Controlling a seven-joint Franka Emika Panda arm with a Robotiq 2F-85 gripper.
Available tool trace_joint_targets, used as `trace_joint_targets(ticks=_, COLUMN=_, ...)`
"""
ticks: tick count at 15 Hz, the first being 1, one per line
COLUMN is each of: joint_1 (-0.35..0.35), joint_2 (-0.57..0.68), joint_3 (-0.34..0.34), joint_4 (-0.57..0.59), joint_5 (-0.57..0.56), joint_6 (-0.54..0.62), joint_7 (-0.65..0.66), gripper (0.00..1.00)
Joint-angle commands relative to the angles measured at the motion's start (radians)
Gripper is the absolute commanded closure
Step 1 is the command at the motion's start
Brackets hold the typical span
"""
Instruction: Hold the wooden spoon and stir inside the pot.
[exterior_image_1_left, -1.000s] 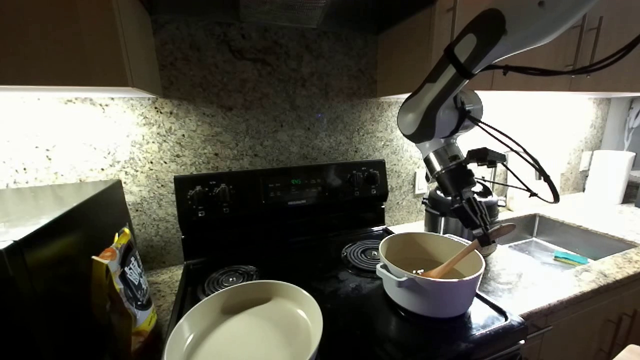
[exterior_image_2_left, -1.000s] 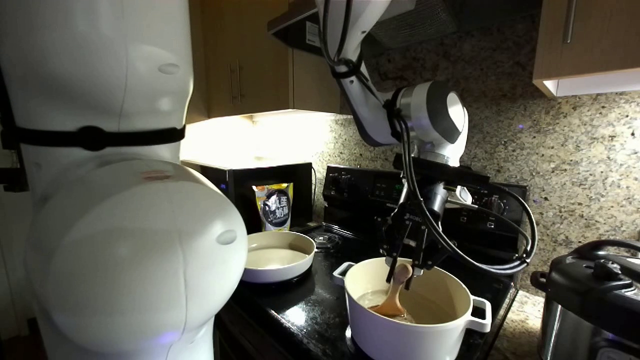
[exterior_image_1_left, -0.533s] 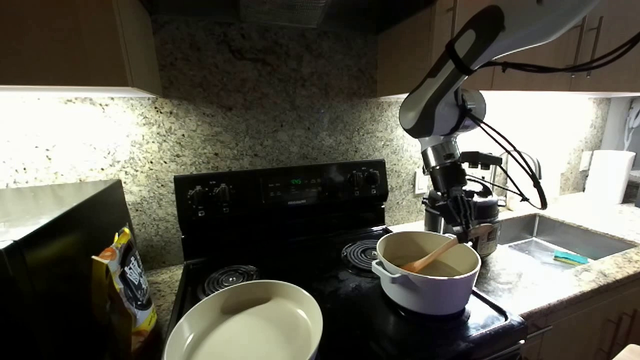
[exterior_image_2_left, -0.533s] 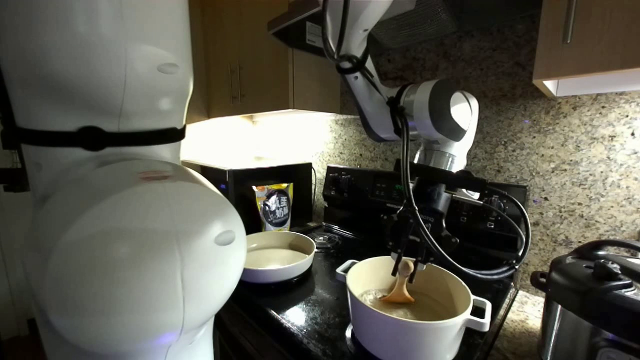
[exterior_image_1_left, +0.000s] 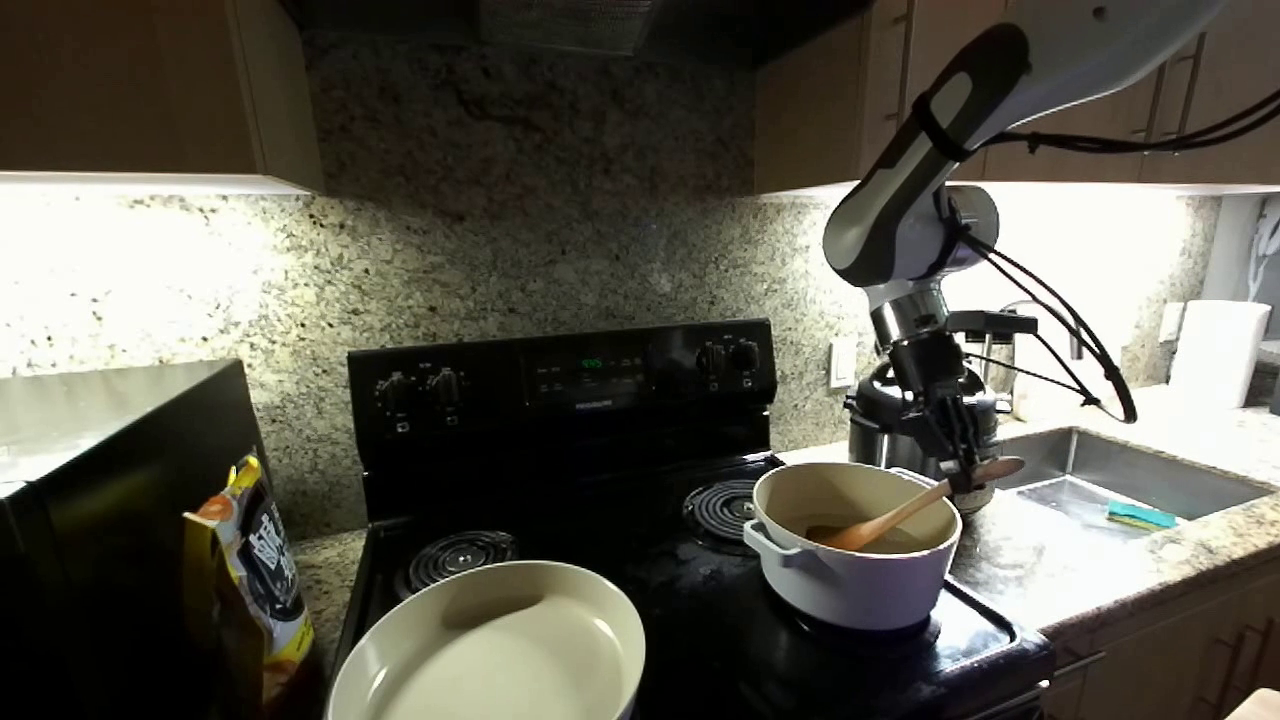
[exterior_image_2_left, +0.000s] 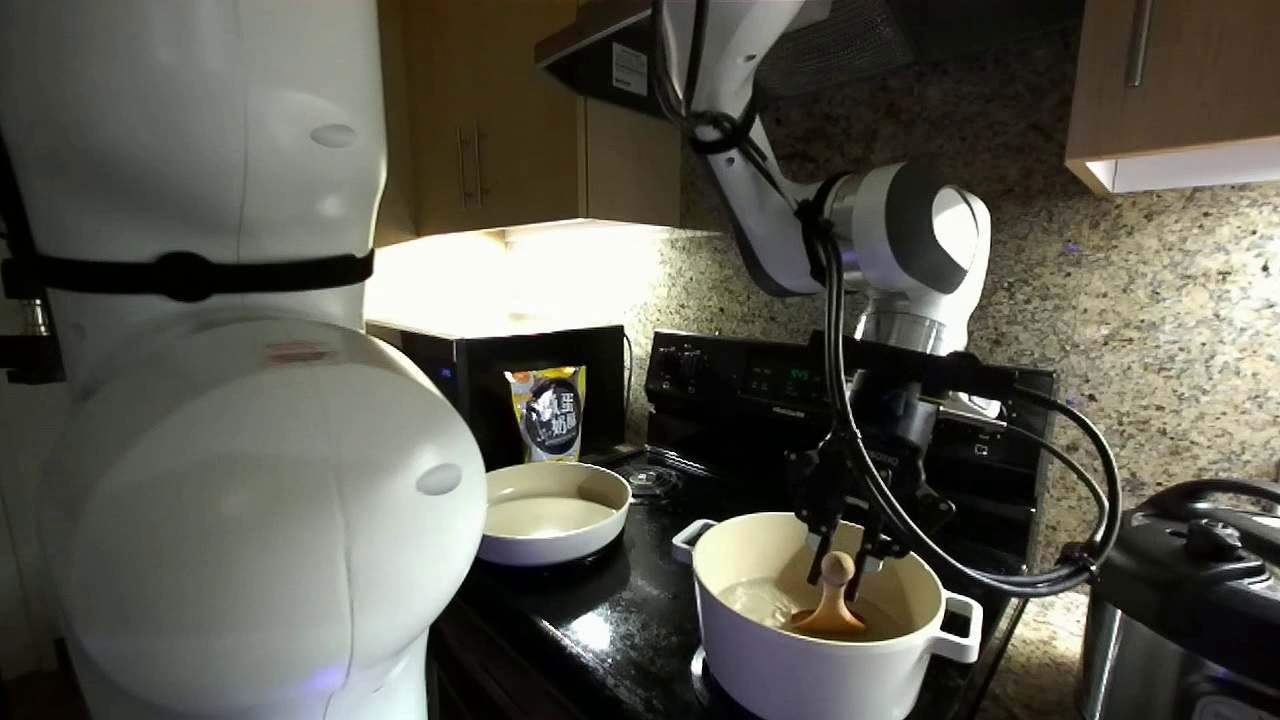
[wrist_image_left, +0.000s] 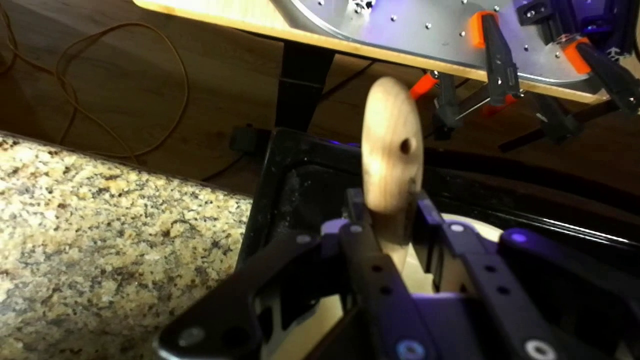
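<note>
The wooden spoon (exterior_image_1_left: 903, 511) is held tilted, its handle end sticking up past the fingers and over the rim. Its bowl end is down in the liquid inside the white pot (exterior_image_1_left: 858, 588). The spoon (exterior_image_2_left: 832, 612) and the pot (exterior_image_2_left: 800, 668) show in both exterior views. My gripper (exterior_image_1_left: 966, 478) is above the pot's rim, its fingers closed on the handle; it also shows in an exterior view (exterior_image_2_left: 838, 578). In the wrist view the handle's rounded end (wrist_image_left: 390, 145) stands between the fingertips (wrist_image_left: 389, 200). The spoon's bowl is partly under the liquid.
A wide shallow cream bowl (exterior_image_1_left: 500, 650) stands on the stove's front. A steel-and-black cooker (exterior_image_2_left: 1200, 590) stands on the counter beside the pot. A yellow-and-black bag (exterior_image_1_left: 265, 570) leans by the microwave. A sink (exterior_image_1_left: 1120, 480) lies beyond the pot. Cables loop from the wrist.
The gripper and spoon swung one way, then back the other way, with the bowl end moving through the liquid. The pot shifted slightly in the first half second. The grip stays closed.
</note>
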Motion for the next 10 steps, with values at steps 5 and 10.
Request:
trace_joint_targets(ticks=5, joint_1=0.021, joint_2=-0.024, joint_3=0.037, joint_4=-0.043, joint_5=-0.085, joint_6=-0.1, joint_7=-0.035, gripper=0.92)
trace_joint_targets(ticks=10, joint_1=0.049, joint_2=-0.024, joint_3=0.072, joint_4=-0.035, joint_5=-0.087, joint_6=-0.147, joint_7=-0.078, gripper=0.92)
